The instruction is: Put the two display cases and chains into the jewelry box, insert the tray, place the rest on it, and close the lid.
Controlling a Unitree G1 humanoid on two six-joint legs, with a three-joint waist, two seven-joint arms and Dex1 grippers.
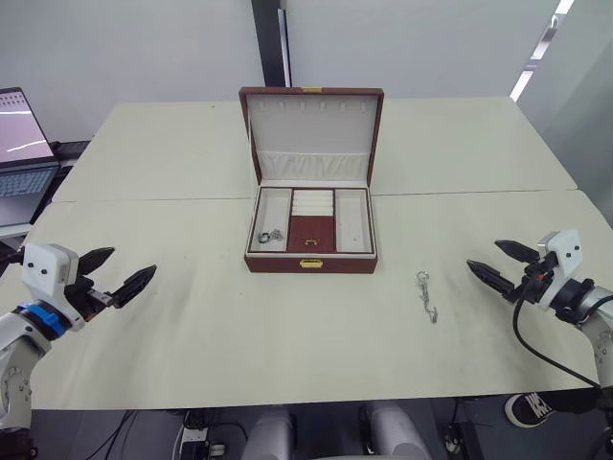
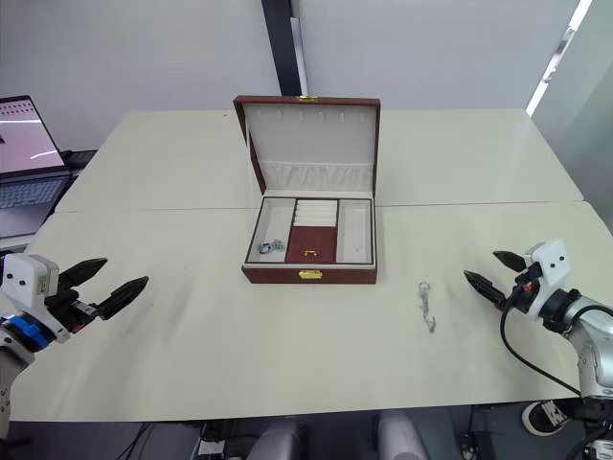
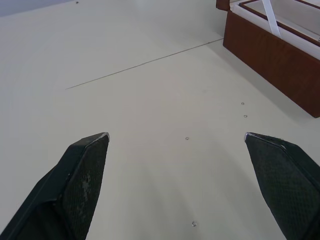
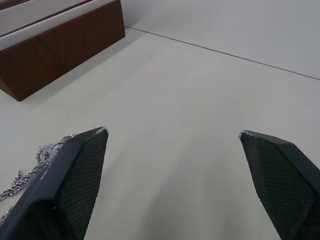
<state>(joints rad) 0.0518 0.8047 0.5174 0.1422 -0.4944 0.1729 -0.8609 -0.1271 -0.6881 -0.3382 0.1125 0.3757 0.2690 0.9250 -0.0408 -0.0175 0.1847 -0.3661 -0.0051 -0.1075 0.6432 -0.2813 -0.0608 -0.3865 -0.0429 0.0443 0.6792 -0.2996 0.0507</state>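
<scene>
Pale cream bench, two slabs with a seam running just behind the jewelry box; grey wall behind, a laptop off the bench well to the box's left.

Box sits mid-bench, lid upright and open. The tray looks already seated: cream end sections, brown middle with gold handle. Some small silvery jewellery lies in the tray's left section. I can't make out the display cases, so I assume they're under the tray.

One chain lies on the bench, forward and right of the box, stretched roughly front to back.

Left end effector is spread wide, holding nothing, well left of the box. Right end effector is also spread and empty, right of the chain, near but not touching.

Step in hand, as I read it: the right arm picks up that chain.
- Come in low from the right and straddle it across its length, not along it.
- It's thin and flat on the surface, so fingertips must nearly touch the bench before closing. Aiming near an end fitting should give more to pinch.
- Expect it to dangle; lift high enough to clear the box's front wall before moving over the tray.

Plenty of open bench between chain and box. The front bench edge is not far in front of the chain; avoid dragging it that way.
</scene>
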